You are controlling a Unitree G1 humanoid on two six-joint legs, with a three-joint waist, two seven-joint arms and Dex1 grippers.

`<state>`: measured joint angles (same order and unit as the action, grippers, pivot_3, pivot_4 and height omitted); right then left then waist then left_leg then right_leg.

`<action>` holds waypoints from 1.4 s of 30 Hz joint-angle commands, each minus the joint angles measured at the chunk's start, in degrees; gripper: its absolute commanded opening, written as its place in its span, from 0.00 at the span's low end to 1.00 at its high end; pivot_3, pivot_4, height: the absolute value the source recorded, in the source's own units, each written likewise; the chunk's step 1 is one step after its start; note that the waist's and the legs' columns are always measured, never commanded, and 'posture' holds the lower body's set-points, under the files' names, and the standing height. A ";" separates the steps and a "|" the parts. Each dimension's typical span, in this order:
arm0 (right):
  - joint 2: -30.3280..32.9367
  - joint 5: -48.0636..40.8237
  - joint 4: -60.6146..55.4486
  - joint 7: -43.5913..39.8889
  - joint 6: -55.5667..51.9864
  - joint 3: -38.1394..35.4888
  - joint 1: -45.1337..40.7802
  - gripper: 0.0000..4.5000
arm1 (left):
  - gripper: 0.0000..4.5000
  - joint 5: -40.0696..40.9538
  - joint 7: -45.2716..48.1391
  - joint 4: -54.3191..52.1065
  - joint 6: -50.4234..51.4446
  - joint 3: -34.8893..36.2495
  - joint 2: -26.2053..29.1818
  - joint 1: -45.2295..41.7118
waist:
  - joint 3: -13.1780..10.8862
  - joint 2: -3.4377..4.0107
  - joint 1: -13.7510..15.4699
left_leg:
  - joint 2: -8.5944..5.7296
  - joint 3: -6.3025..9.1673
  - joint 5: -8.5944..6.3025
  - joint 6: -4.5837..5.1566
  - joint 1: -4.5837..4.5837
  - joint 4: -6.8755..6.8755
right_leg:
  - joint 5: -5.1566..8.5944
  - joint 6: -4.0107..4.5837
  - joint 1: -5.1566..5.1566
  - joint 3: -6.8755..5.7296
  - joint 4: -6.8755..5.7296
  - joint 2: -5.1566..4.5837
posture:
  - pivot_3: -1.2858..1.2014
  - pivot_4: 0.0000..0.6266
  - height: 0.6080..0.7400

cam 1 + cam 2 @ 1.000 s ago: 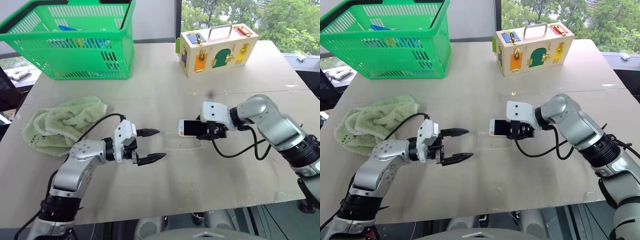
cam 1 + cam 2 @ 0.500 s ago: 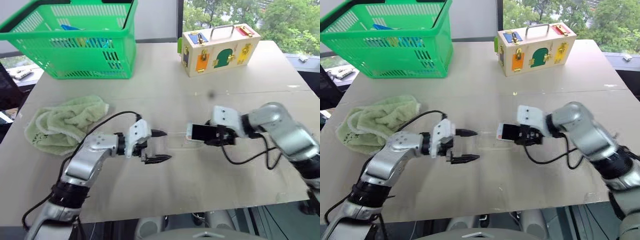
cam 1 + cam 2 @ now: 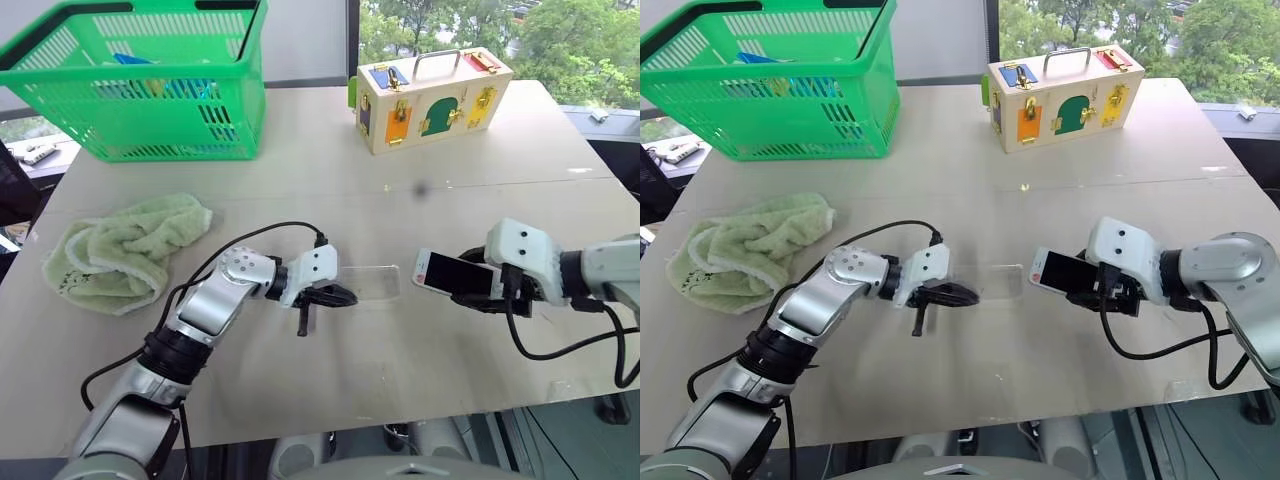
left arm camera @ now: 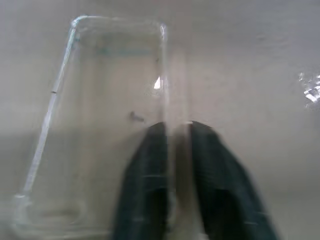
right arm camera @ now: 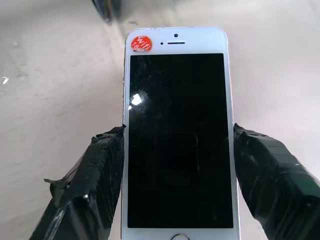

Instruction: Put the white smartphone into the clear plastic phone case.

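Observation:
The clear plastic phone case (image 3: 378, 284) lies flat near the table's middle, showing mostly as glinting edges. My left gripper (image 3: 345, 297) is shut on the case's left end. In the left wrist view its two black fingers (image 4: 145, 170) pinch one long rim of the case (image 4: 100, 100). To the right, apart from the case, my right gripper (image 3: 478, 290) is shut on the white smartphone (image 3: 452, 272). The phone is held just above the table, screen up. In the right wrist view the fingers (image 5: 97, 175) clamp both long sides of the smartphone (image 5: 177, 75).
A green basket (image 3: 150, 85) holding some items stands at the back left. A wooden latch box (image 3: 435, 95) with a handle is at the back right. A crumpled green towel (image 3: 120, 250) lies left of my left arm. The table's front edge runs close below both arms.
My left gripper moved right to the case and closed on its rim. The right gripper drew the phone away to the right, off the case's end.

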<state>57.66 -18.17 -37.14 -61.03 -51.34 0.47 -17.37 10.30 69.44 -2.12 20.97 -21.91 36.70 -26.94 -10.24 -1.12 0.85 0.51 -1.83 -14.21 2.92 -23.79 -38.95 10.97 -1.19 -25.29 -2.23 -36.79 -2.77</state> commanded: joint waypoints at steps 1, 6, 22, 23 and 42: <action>1.48 -2.22 -3.76 1.57 -1.49 -4.57 1.42 0.64 | 0.00 0.05 -0.43 -1.22 3.08 -1.80 -2.44 -0.39 | 0.01 -0.01 0.21 | -0.01 0.00 0.00 0.00 -0.01 0.00 | 0.00 -0.01 0.00 0.00 0.01 -0.01 | 0.52 0.24 1.00; 3.02 -4.51 -5.69 2.48 -2.77 -8.37 4.52 0.64 | 0.00 0.68 -0.82 -3.08 9.51 -2.95 -6.30 -4.48 | -0.01 -0.03 0.98 | -0.08 0.03 -0.02 0.04 -0.12 -0.19 | 0.00 -0.03 0.03 -0.04 0.02 -0.04 | 0.52 0.24 1.00; 5.79 -6.84 -2.65 3.32 -0.20 -5.75 2.09 0.64 | 0.00 -5.86 -10.99 3.55 13.25 -6.77 -17.02 -8.71 | 0.00 -0.02 0.69 | -0.13 0.06 -0.04 0.12 -0.05 -0.38 | -0.06 -0.11 0.16 0.00 0.00 -0.04 | 0.52 0.24 1.00; 5.81 -6.83 -2.19 3.23 0.10 -5.31 1.60 0.64 | 0.06 -5.51 -11.55 3.54 13.77 -6.06 -17.34 -8.83 | 0.00 -0.02 0.72 | -0.14 0.06 -0.04 0.12 -0.05 -0.39 | -0.07 -0.13 0.16 0.00 0.00 -0.06 | 0.52 0.24 1.00; -6.80 13.87 27.52 -7.34 23.76 25.66 -23.95 0.64 | 1.00 14.66 -7.33 -16.48 9.99 19.36 -4.42 11.25 | -0.03 0.00 -1.32 | 0.01 -0.05 -0.04 0.10 -0.04 -0.23 | -0.08 -0.12 0.01 0.29 -0.01 0.06 | 0.52 0.24 1.00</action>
<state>51.40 -6.17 -10.29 -67.26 -29.87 25.53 -39.79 22.84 62.17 -15.97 33.56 -5.18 32.00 -16.21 -10.27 -1.12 -0.47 0.51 -1.89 -14.25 3.02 -23.84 -39.18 10.89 -1.31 -25.28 -1.93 -36.79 -2.73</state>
